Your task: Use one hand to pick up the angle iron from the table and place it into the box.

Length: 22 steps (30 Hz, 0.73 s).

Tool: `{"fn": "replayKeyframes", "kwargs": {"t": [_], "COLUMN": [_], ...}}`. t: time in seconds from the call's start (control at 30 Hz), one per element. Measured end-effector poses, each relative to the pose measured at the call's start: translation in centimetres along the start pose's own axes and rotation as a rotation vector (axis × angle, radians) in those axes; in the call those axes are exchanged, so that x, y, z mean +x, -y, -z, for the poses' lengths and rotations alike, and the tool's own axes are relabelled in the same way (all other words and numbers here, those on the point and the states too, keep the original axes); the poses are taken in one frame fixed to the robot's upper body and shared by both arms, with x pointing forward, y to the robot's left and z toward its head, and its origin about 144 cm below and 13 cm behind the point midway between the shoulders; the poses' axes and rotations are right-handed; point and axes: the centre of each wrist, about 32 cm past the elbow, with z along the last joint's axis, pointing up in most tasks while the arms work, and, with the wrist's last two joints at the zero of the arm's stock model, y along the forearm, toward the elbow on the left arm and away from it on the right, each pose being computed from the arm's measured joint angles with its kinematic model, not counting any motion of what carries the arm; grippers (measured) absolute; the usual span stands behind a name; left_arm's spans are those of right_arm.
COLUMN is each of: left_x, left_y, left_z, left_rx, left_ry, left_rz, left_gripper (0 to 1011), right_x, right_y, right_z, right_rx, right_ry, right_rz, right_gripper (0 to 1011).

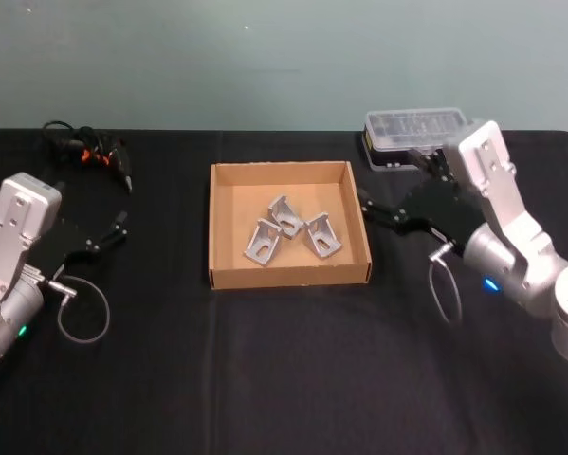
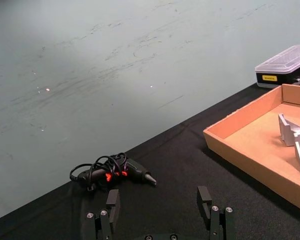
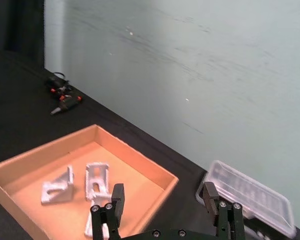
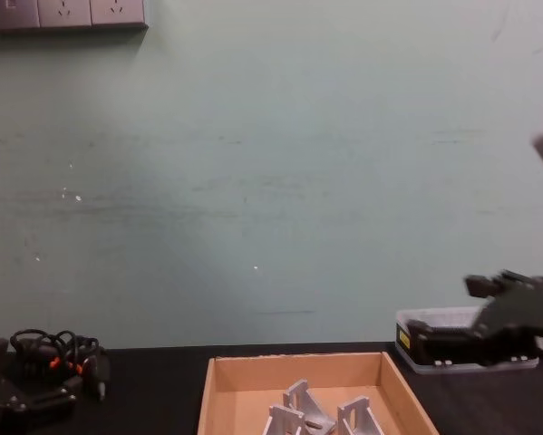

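The right gripper (image 1: 371, 210) hangs just off the right wall of the box (image 1: 288, 278), raised above the table (image 1: 284, 379), its fingers (image 3: 117, 199) spread wide with nothing between them. In the right wrist view the box lies ahead of and below those fingers, and three angle irons (image 1: 288, 230) — bare silver metal brackets with slotted faces — rest on the cardboard floor, close together near the middle, two of them touching. One sits nearest the claw's side of the box, the other two farther toward the left wall.

Behind the right gripper, at the table's far edge, stands a clear-lidded plastic case (image 1: 414, 129) with a black base. It carries a small yellow label (image 2: 269, 78) on its end, showing in the left wrist view — the print on it is too small to read.

The left gripper (image 1: 122, 224) rests well apart from the box, over the left part of the table, its fingers (image 2: 112, 199) likewise held wide apart and empty. Beyond it, toward the far left corner, lies a tangle of black cables (image 1: 86, 148) with red-orange marks, wound about a dark tool with a pointed tip. A thin cable loop (image 1: 82, 313) hangs from the left arm's wrist. In the chest view a row of wall sockets (image 4: 67, 14) sits high on the pale green wall.
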Motion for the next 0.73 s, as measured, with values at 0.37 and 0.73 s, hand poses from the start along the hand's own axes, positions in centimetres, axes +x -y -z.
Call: {"fn": "replayKeyframes", "kwargs": {"t": [0.37,0.73], "left_x": [0.0,0.0], "left_y": [0.0,0.0], "left_z": [0.0,0.0], "left_rx": [0.000,0.000], "left_ry": [0.000,0.000], "left_rz": [0.000,0.000], "left_gripper": [1012,1011], "right_x": [-0.6,-0.5], "right_y": [1.9,1.7], "right_z": [1.7,1.6], "right_rx": [-0.005,-0.005], "right_ry": [0.003,0.003], "right_rz": [0.062,0.057], "right_gripper": [1000,1000]}}
